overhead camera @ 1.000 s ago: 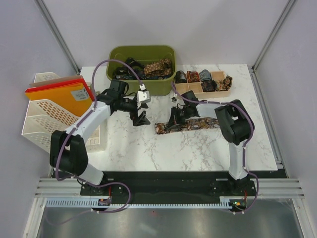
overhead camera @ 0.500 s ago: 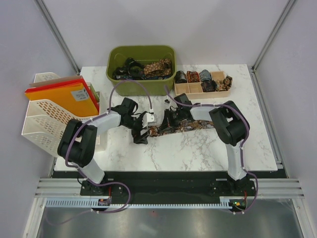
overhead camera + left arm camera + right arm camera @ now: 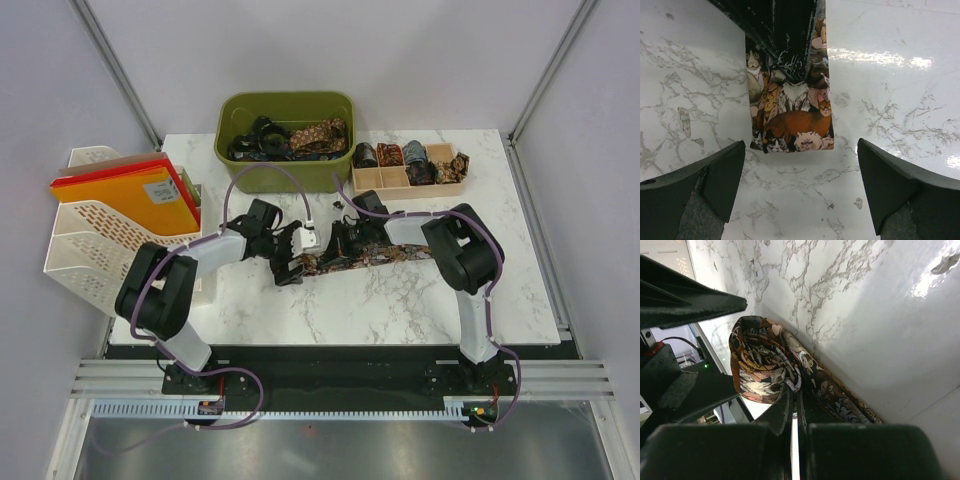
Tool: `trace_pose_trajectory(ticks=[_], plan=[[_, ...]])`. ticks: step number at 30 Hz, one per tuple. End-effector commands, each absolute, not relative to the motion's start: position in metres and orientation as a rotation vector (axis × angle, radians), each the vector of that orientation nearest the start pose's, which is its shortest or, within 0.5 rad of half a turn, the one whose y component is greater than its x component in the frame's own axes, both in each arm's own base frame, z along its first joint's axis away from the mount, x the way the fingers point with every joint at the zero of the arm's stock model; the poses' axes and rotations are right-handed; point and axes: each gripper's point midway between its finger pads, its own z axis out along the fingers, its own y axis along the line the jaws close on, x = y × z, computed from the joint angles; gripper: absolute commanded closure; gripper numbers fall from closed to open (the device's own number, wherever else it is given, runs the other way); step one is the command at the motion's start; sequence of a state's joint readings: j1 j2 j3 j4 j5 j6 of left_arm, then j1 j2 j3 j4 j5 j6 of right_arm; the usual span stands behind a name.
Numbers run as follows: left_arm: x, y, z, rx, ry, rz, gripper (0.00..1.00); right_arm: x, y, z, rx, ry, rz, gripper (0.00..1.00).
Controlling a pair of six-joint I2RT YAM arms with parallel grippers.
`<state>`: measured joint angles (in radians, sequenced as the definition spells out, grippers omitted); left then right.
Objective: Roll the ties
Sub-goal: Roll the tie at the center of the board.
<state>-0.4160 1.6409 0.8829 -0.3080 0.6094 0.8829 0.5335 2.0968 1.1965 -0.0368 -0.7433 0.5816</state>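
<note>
Cat-print tie (image 3: 792,120), one end curled into a roll, on glossy veined marble table (image 3: 900,125); left gripper (image 3: 800,167) splayed wide, right gripper (image 3: 792,407) pinching it.

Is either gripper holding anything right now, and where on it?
The right gripper pinches the patterned tie at its partly rolled end; the open left gripper holds nothing.

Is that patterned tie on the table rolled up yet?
Only partly. The tie curls into a loose coil at the shut right gripper; its end lies flat on the table.
</note>
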Motion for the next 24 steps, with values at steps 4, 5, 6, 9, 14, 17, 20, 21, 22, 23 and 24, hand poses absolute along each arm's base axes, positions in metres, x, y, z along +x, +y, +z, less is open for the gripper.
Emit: trace_pose_trajectory(ticks=[4,5,6,9,14,17,20,21,22,23,24], plan=[[0.293,-0.22,0.041,1.658,1.773,-0.558,0.0,0.294,0.325,-0.018,-0.244,2.77,1.231,1.0],[0.294,-0.221,0.041,1.654,1.778,-0.558,0.02,0.292,0.325,-0.019,-0.244,2.777,1.232,1.0],[0.295,-0.22,0.041,1.651,1.781,-0.552,0.05,0.293,0.324,-0.019,-0.245,2.773,1.232,1.0],[0.295,-0.221,0.046,1.645,1.752,-0.544,0.19,0.292,0.324,-0.02,-0.238,2.779,1.228,1.0],[0.301,-0.234,0.067,1.602,1.699,-0.571,0.36,0.293,0.324,-0.022,-0.212,2.786,1.21,1.0],[0.304,-0.246,0.076,1.607,1.69,-0.591,0.44,0.294,0.325,-0.022,-0.194,2.789,1.218,1.0],[0.302,-0.258,0.079,1.627,1.685,-0.614,0.47,0.295,0.327,-0.02,-0.185,2.786,1.231,1.0],[0.301,-0.261,0.075,1.637,1.697,-0.619,0.47,0.295,0.327,-0.019,-0.183,2.786,1.236,1.0],[0.302,-0.267,0.078,1.639,1.692,-0.624,0.47,0.296,0.328,-0.018,-0.184,2.782,1.24,1.0],[0.302,-0.27,0.08,1.644,1.687,-0.631,0.47,0.297,0.329,-0.016,-0.18,2.777,1.249,1.0],[0.301,-0.273,0.073,1.652,1.71,-0.644,0.47,0.297,0.33,-0.015,-0.176,2.775,1.258,1.0]])
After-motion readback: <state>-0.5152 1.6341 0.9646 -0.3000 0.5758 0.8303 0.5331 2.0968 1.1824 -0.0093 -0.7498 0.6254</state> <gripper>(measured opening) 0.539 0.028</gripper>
